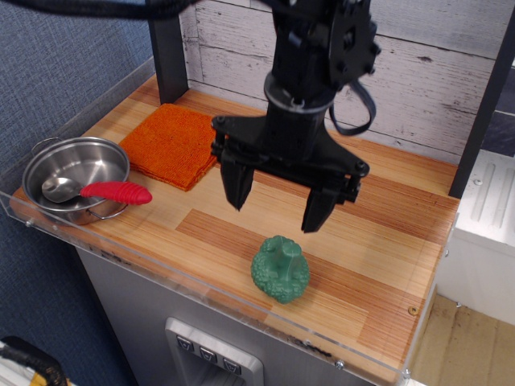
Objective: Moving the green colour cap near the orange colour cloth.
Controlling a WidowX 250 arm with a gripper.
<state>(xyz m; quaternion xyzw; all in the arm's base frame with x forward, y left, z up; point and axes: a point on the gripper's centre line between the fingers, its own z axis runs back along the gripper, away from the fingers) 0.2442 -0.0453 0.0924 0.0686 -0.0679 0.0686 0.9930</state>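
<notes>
The green cap point(280, 269) is a knobbly teal-green lump with a short stem, lying near the front edge of the wooden counter. The orange cloth point(171, 143) is a folded fuzzy square at the back left. My black gripper point(275, 214) hangs open and empty just above and behind the cap, one finger point(236, 186) to its left and the other to its right, not touching it.
A steel pot point(75, 174) with a spoon and a red ribbed handle point(116, 192) stands at the left edge, in front of the cloth. A clear acrylic lip point(201, 285) runs along the counter's front. A dark post point(167, 56) stands behind the cloth.
</notes>
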